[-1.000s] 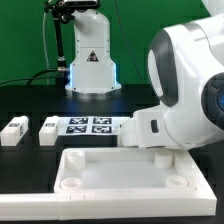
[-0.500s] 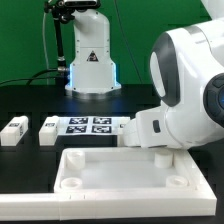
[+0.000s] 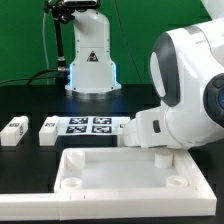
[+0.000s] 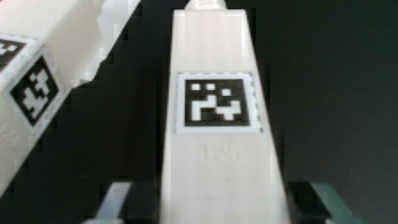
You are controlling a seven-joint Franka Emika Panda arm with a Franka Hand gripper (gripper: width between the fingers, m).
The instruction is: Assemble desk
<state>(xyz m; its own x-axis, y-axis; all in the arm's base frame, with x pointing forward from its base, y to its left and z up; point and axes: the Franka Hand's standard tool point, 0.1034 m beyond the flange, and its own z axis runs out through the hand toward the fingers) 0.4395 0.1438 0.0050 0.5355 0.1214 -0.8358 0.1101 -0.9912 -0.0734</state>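
Straddling a tagged leg (image 4: 217, 60), gripper (image 4: 214, 205) has fingers (image 4: 119, 205) close on both long sides; it is pinching the leg. Leg lies flat on black table (image 4: 347, 100). Panel (image 3: 120, 170) lies in front; two more legs (image 3: 13, 130) sit toward the exterior view's left of marker board (image 3: 88, 125).

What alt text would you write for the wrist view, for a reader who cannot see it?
A long white desk leg with a black-and-white tag fills the middle of the frame, with one gripper finger showing on each side of its near end. Another white tagged piece lies beside it on the black table.
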